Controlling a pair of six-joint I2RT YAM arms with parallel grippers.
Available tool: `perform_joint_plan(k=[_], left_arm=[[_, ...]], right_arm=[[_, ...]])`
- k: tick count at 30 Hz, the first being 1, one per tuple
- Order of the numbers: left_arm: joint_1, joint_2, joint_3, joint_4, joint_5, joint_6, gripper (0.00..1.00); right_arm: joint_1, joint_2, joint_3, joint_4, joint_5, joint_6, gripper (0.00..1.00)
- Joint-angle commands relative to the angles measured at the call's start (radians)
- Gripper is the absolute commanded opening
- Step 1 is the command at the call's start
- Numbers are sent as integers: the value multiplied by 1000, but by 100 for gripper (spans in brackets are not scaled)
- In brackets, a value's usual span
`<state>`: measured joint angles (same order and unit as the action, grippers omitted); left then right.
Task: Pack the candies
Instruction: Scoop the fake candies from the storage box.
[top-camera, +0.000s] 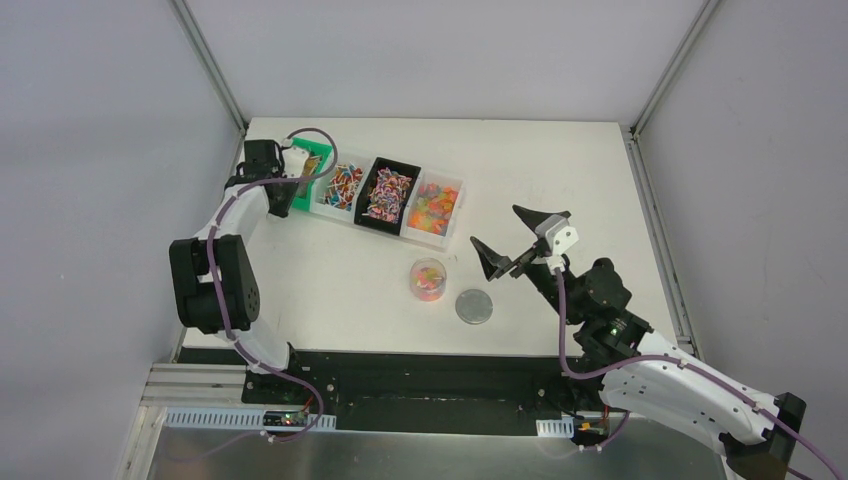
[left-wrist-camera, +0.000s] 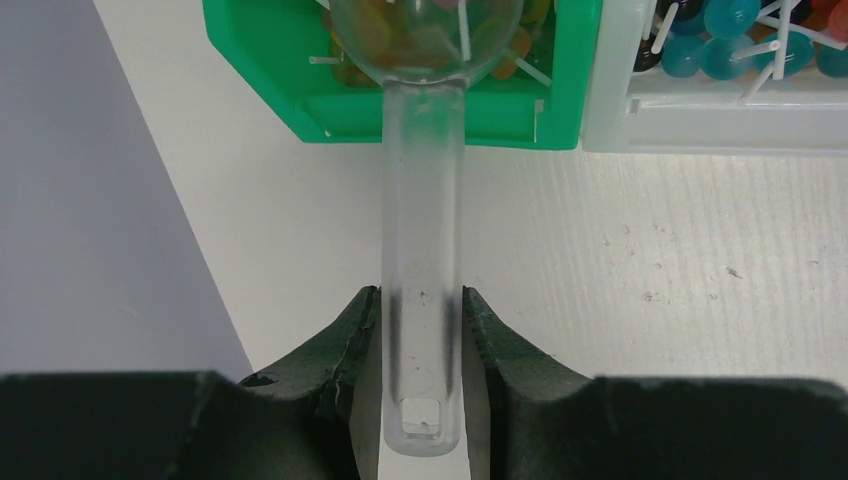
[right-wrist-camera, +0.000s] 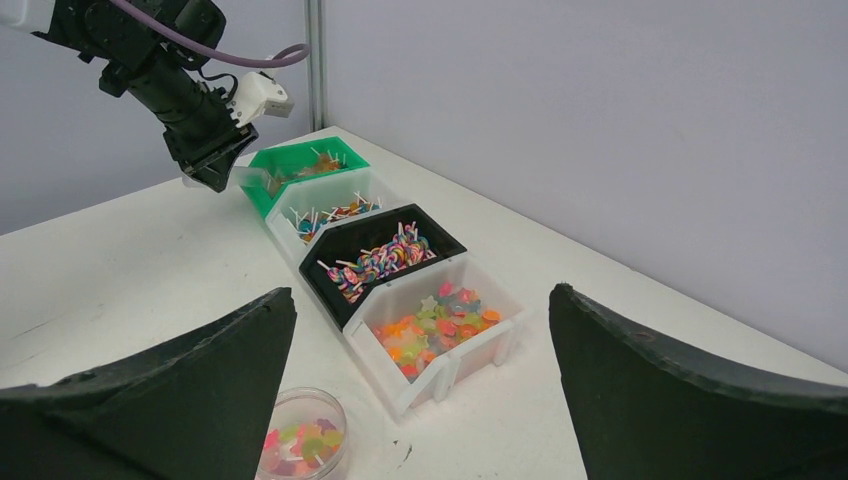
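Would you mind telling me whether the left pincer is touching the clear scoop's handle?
Touching: the left wrist view shows the left pincer clamped on the clear scoop handle, no gap either side.

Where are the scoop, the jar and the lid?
scoop (left-wrist-camera: 422, 240), left wrist view, middle of its clear handle.
jar (right-wrist-camera: 305, 392), right wrist view, far rim.
lid (top-camera: 474, 306), top view, centre of the grey disc.

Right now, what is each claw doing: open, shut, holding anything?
Left claw: closed on the handle of the clear scoop.
Right claw: wide open, holding nothing.
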<state>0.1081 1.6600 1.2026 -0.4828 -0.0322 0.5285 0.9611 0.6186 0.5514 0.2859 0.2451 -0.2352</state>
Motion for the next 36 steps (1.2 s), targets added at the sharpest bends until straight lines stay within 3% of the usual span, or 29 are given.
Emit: perform_joint_plan(k=[1, 16, 36], left_arm=[[18, -79, -51, 168, 55, -27, 0], [18, -175, -185, 355, 44, -4, 0], [18, -279, -224, 360, 83, -10, 0]], right_arm=[[4, -16, 48, 24, -16, 21, 100], [4, -14, 45, 25, -15, 25, 100], [5, -29, 46, 19, -3, 12, 100]])
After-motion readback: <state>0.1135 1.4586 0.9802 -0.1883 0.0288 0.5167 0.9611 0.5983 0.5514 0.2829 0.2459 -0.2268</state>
